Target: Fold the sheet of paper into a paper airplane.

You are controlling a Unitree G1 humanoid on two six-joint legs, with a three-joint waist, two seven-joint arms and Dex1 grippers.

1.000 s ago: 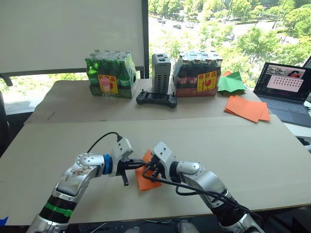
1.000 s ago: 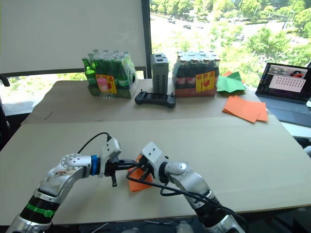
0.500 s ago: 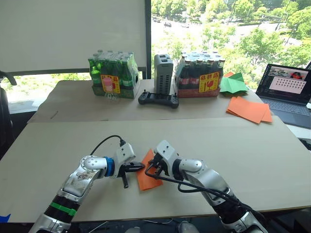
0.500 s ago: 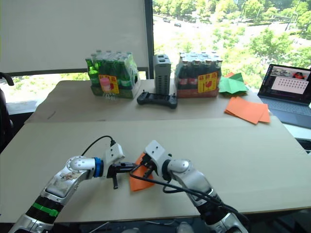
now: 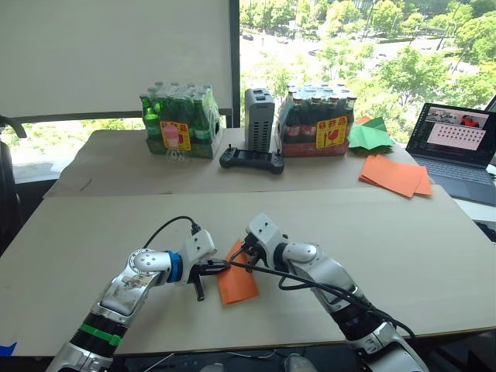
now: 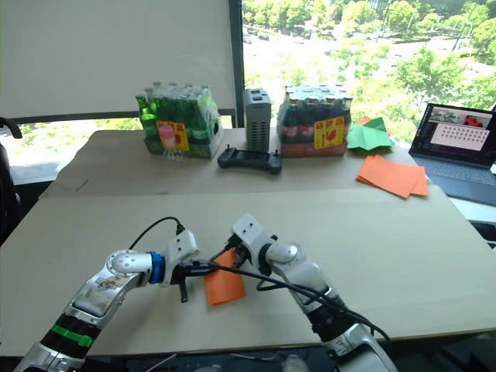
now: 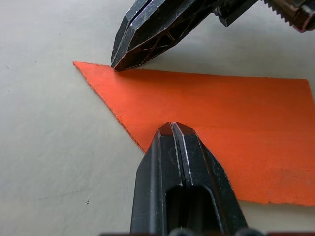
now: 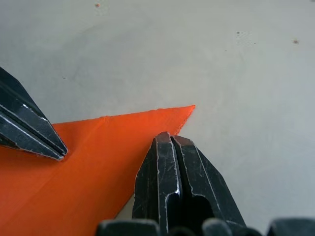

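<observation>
The sheet of paper [image 5: 239, 285] lies flat on the near table, a narrow orange piece with one pointed end [image 8: 189, 108] facing away from me. My left gripper [image 5: 223, 266] is shut, and its tip [image 7: 173, 129] presses on the paper's slanted left edge. My right gripper [image 5: 246, 249] is shut too, and its tip [image 8: 170, 137] rests on the paper just behind the pointed end. The two tips sit close together, a short way apart by opposite edges of the paper. No finished paper airplane shape shows.
On the far table stand a pack of green bottles [image 5: 177, 120], a grey box [image 5: 258, 118], a pack of dark bottles [image 5: 322, 124] and a black controller [image 5: 250, 160]. Green paper pieces [image 5: 370, 133], a stack of flat orange sheets [image 5: 395, 174] and a laptop [image 5: 457, 151] lie at the right.
My right gripper has slid away from me along the paper to its pointed end. The paper now lies flatter and shows more. My left gripper has stayed on the left edge.
</observation>
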